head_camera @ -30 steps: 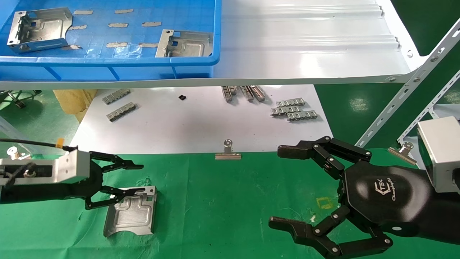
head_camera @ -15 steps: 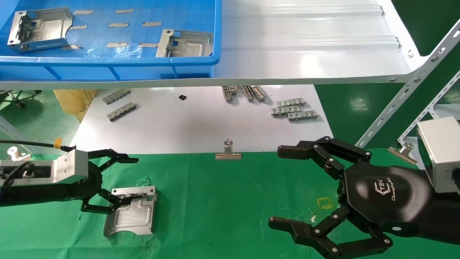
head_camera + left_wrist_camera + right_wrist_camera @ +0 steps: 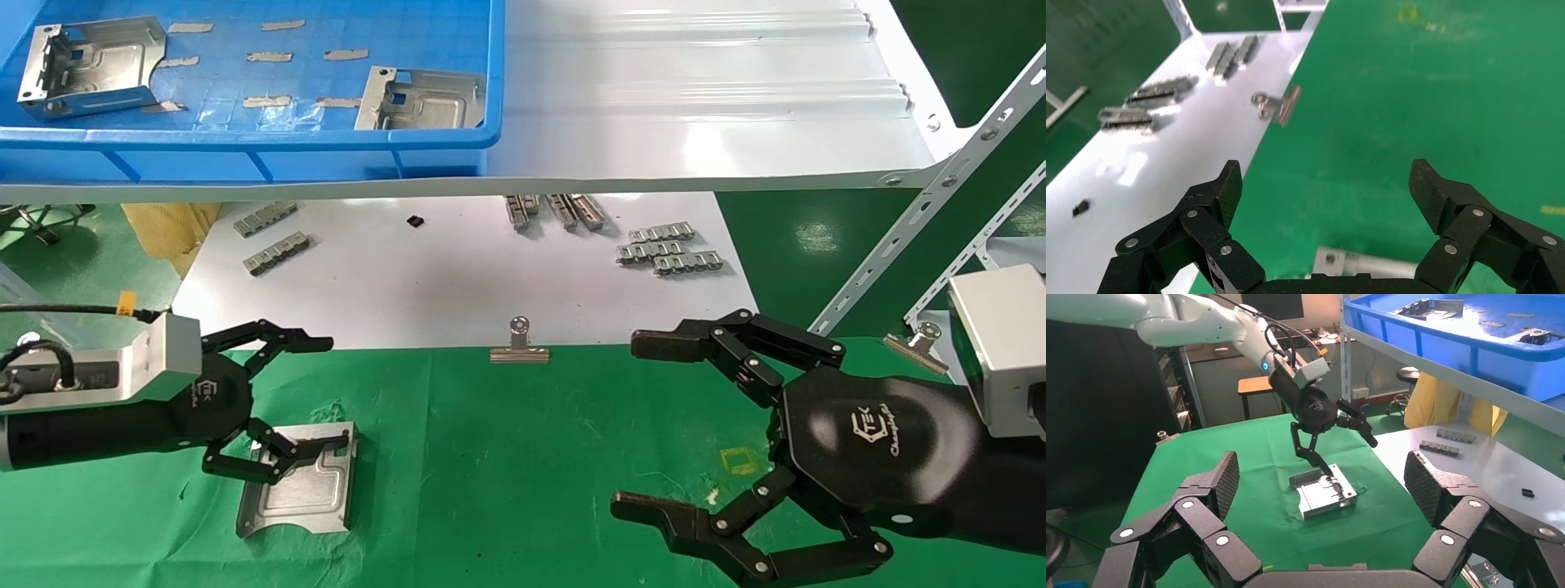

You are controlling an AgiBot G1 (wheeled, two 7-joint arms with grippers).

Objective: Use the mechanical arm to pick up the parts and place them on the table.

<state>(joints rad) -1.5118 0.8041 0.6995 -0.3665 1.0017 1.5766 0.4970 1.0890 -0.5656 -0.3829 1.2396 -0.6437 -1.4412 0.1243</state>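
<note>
- Green cloth covers the table (image 3: 523, 457), wrinkled, with a small yellow square mark (image 3: 739, 460) near the right side; a white board (image 3: 425, 286) lies along its far edge, held by a binder clip (image 3: 518, 347).
- Above, a blue bin (image 3: 245, 139) sits on a white shelf and holds two silver parts, one at its left end (image 3: 86, 65) and one near its right wall (image 3: 421, 100).
- Small grey toothed strips (image 3: 666, 249) lie scattered on the white board.
- One stamped plate (image 3: 302, 486) lies flat on the green cloth at the left, its bent tab edge toward the board.
- Left gripper (image 3: 282, 396) hangs at the plate's far edge with its fingers spread wide, holding nothing. Its lower fingers (image 3: 270, 457) cross over the plate's top edge; whether they touch the metal is hard to say from the head view, and the right wrist view suggests they sit at or just above it.
- Right gripper (image 3: 645, 429) is parked over the cloth at the right, fingers splayed apart and empty, well apart from the plate.
</note>
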